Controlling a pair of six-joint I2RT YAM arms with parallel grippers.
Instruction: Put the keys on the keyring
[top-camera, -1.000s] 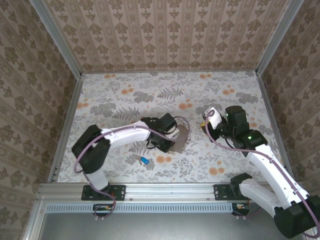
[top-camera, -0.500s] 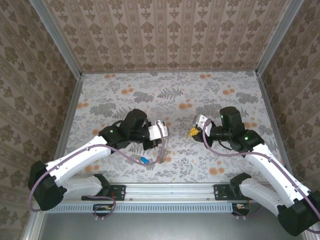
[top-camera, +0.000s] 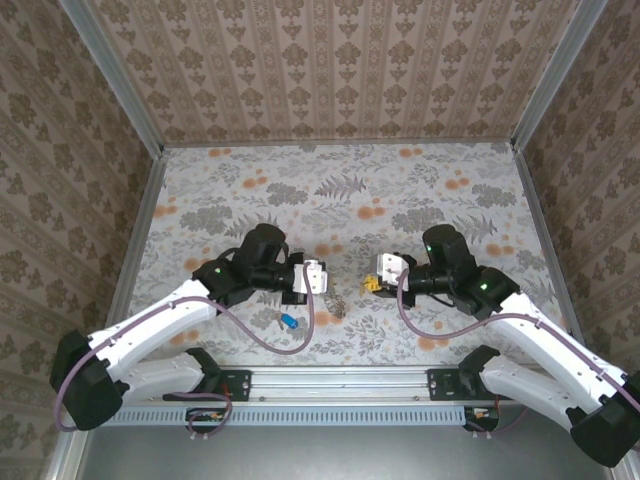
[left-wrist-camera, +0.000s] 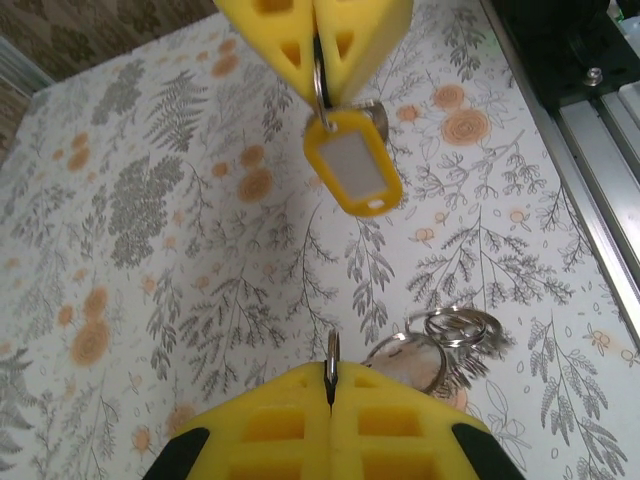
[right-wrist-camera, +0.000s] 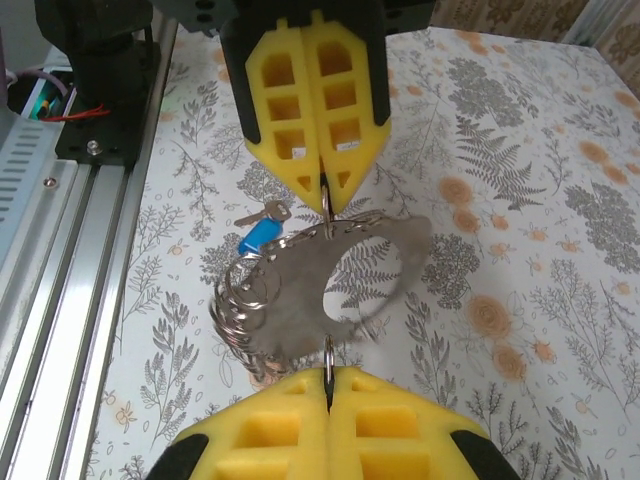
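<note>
My left gripper (left-wrist-camera: 331, 376) is shut on a thin metal edge of the keyring (right-wrist-camera: 330, 262). The keyring hangs below it as a blurred grey loop with several small rings (left-wrist-camera: 445, 335). Facing it a short way off, my right gripper (right-wrist-camera: 328, 378) is shut on the small ring of the yellow-headed key (left-wrist-camera: 353, 166), which dangles under its fingertips. In the top view the left gripper (top-camera: 320, 278) and right gripper (top-camera: 375, 281) point at each other near the table's front middle. The blue-headed key (right-wrist-camera: 258, 236) lies flat on the table, also seen from above (top-camera: 288, 321), just below the left gripper.
The table has a floral cover (top-camera: 330, 190) and patterned walls on three sides. An aluminium rail (top-camera: 330, 380) runs along the near edge, with the arm bases bolted to it. Purple cables loop down from both arms.
The left gripper has risen with the keyring lifted off the table. The right gripper has moved left with the yellow key. Their fingertips now face each other closely.
</note>
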